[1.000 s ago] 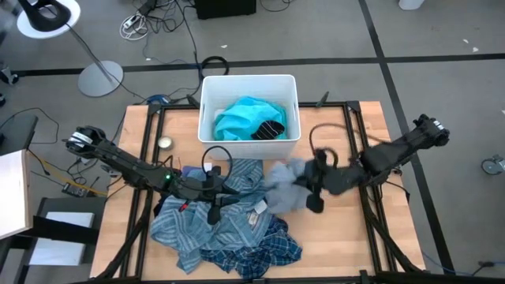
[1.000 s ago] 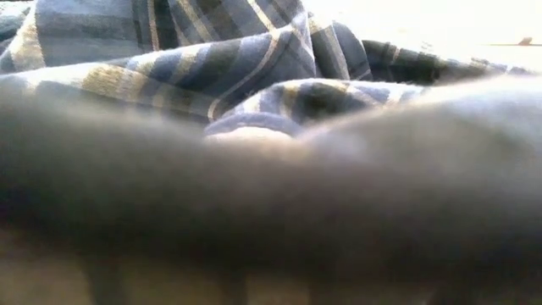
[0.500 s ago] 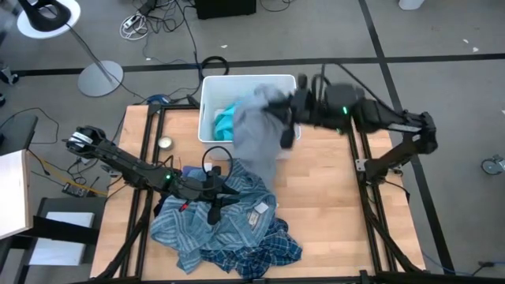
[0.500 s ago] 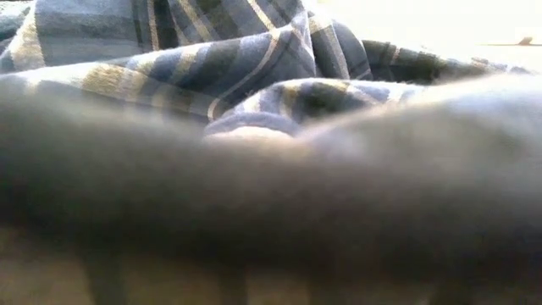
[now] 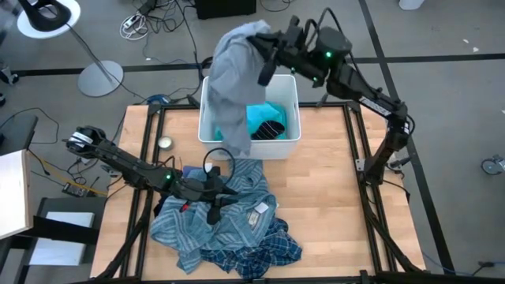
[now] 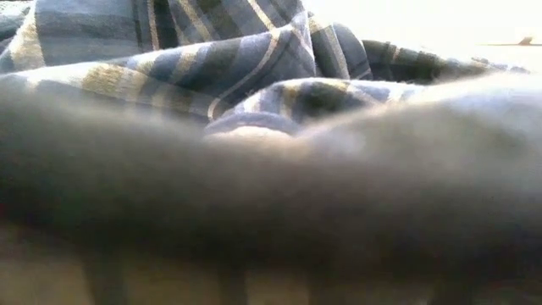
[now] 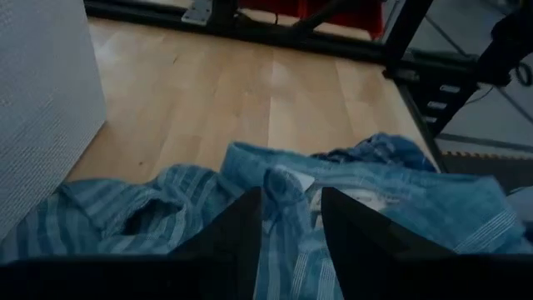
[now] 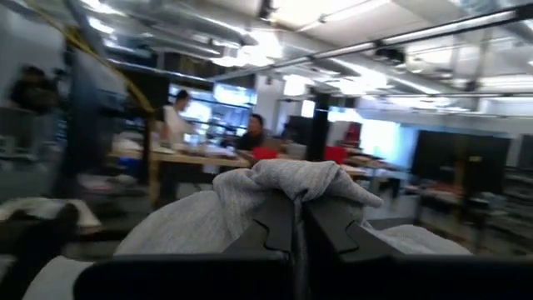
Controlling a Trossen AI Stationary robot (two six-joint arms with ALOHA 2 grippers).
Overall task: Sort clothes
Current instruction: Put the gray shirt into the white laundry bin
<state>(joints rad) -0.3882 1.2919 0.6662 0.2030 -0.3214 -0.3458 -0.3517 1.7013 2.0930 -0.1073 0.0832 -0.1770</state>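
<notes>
My right gripper (image 5: 260, 49) is raised high over the far side of the white bin (image 5: 297, 110) and is shut on a plain grey garment (image 5: 227, 87). The garment hangs down over the bin's left part. In the bin lie a turquoise garment (image 5: 264, 114) and a dark striped piece (image 5: 271, 130). My left gripper (image 5: 215, 209) stands open, low over the blue-grey striped shirt (image 7: 400, 208) on the pile at the table's near left. Whether it touches the shirt, I cannot tell. A plaid shirt (image 5: 268, 244) lies at the pile's near edge and fills the low view (image 6: 212, 59). My right gripper pinches a bunched fold of the grey garment (image 8: 296, 185) between its two fingers (image 8: 275, 227). Several gathered layers bulge past the fingertips. The fingers point slightly upward, toward the table's far left. The garment is lifted clear of the table and hangs slack below the hold, over the bin.
A small round tin (image 5: 164, 143) sits on the wood left of the bin. Bare tabletop (image 5: 331, 197) lies to the right of the pile. Black frame rails (image 5: 359, 166) run along the table's edges. People sit far off in the room (image 8: 250, 129).
My right gripper has swung from the table's middle up and toward the far edge, then leftward over the bin, tipping its fingers upward. The grey garment, bunched on the table beside the pile a second ago, now hangs stretched out, clear of the table. The pile has stayed put.
</notes>
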